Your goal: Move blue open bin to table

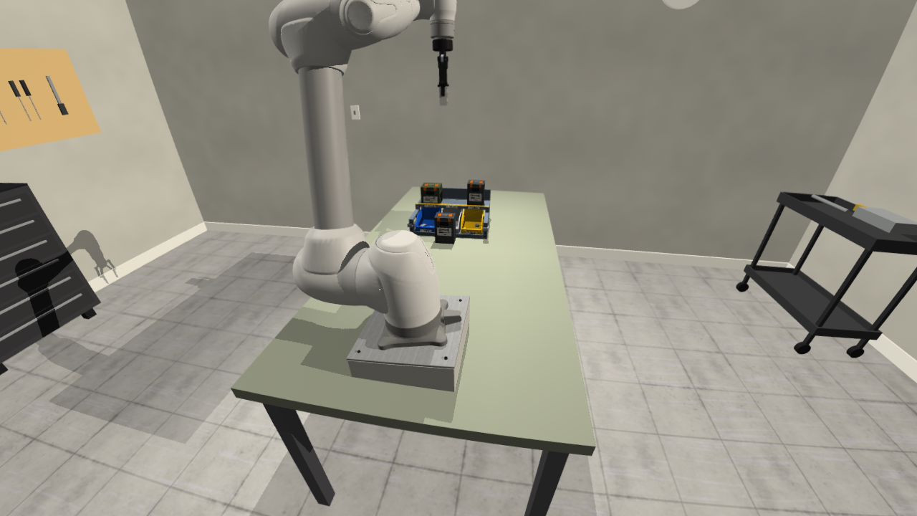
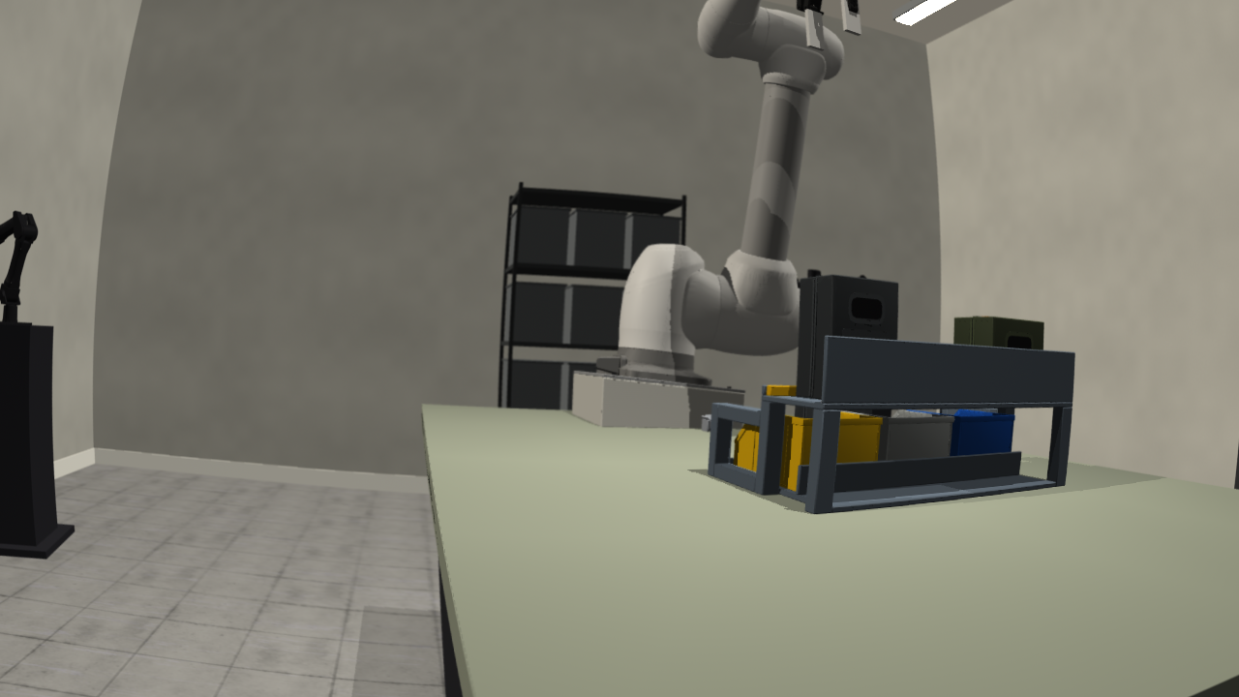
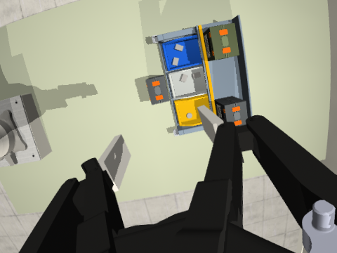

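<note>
The blue open bin (image 1: pixel 425 218) (image 2: pixel 982 433) (image 3: pixel 194 50) stands in the lower tier of the shelf (image 2: pixel 944 373) (image 3: pixel 227 80), at one end of the row, with two light parts visible in it. The grey-white bin (image 2: pixel 918 438) (image 3: pixel 179 88) is in the middle and holds parts. The yellow bin (image 1: pixel 472 220) (image 2: pixel 856 439) (image 3: pixel 184 107) is at the other end, with a round part visible; a finger hides some of it in the wrist view. My gripper (image 1: pixel 443 100) (image 2: pixel 833 38) (image 3: pixel 162 132) is open and empty, high above the table top (image 1: pixel 513 307) (image 2: pixel 693 563) (image 3: pixel 70 63).
A dark box (image 1: pixel 445 228) (image 3: pixel 158 90) stands on the table directly before the grey-white bin. A green box (image 1: pixel 431 193) (image 2: pixel 982 332) (image 3: pixel 225 41) and a black box (image 1: pixel 476 192) (image 2: pixel 829 320) (image 3: pixel 236 115) stand on the shelf's upper tier, behind the blue and yellow bins.
</note>
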Action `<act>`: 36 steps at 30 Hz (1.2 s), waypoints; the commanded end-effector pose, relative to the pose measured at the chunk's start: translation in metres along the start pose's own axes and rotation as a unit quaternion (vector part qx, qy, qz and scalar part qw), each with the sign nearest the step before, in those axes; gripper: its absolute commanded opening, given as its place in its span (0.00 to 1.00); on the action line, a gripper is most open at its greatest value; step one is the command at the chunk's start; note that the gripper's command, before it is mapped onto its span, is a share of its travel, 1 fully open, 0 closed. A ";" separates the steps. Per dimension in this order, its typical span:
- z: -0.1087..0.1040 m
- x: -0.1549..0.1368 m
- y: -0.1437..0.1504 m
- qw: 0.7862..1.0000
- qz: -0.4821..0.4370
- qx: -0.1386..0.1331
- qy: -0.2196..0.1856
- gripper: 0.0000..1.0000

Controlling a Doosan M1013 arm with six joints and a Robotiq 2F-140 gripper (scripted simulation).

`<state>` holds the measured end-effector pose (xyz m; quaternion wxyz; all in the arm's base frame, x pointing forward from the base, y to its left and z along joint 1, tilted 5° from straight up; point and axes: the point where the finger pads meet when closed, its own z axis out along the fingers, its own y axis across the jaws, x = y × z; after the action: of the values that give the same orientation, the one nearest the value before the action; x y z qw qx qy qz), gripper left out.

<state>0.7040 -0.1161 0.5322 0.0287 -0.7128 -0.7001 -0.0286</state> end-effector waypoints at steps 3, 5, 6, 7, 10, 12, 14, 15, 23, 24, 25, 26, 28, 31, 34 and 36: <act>0.000 0.000 0.000 0.998 0.061 0.000 0.000 0.57; 0.000 0.000 0.000 0.998 0.061 0.000 0.000 0.57; 0.000 0.000 0.000 0.998 0.061 0.000 0.000 0.57; 0.000 0.000 0.000 0.998 0.061 0.000 0.000 0.57; 0.000 0.000 0.000 0.998 0.061 0.000 0.000 0.57; 0.000 0.009 0.004 0.998 0.061 0.000 0.000 0.57; 0.000 0.027 0.013 0.998 0.061 0.000 0.000 0.57; 0.000 0.036 0.018 0.998 0.061 0.000 0.000 0.57; 0.000 0.045 0.022 0.998 0.061 0.000 0.000 0.57; 0.000 0.045 0.022 0.998 0.061 0.000 0.000 0.57; 0.000 0.045 0.022 0.998 0.061 0.000 0.000 0.57; 0.000 0.045 0.022 0.998 0.061 0.000 0.000 0.57; 0.000 0.045 0.022 0.998 0.061 0.000 0.000 0.57; 0.000 0.074 0.037 0.998 0.061 0.000 0.000 0.57; 0.000 0.093 0.047 0.998 0.061 0.000 0.000 0.57; 0.000 0.093 0.047 0.998 0.061 0.000 0.000 0.57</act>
<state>0.7488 -0.0322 0.5386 0.0303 -0.7423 -0.6688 -0.0272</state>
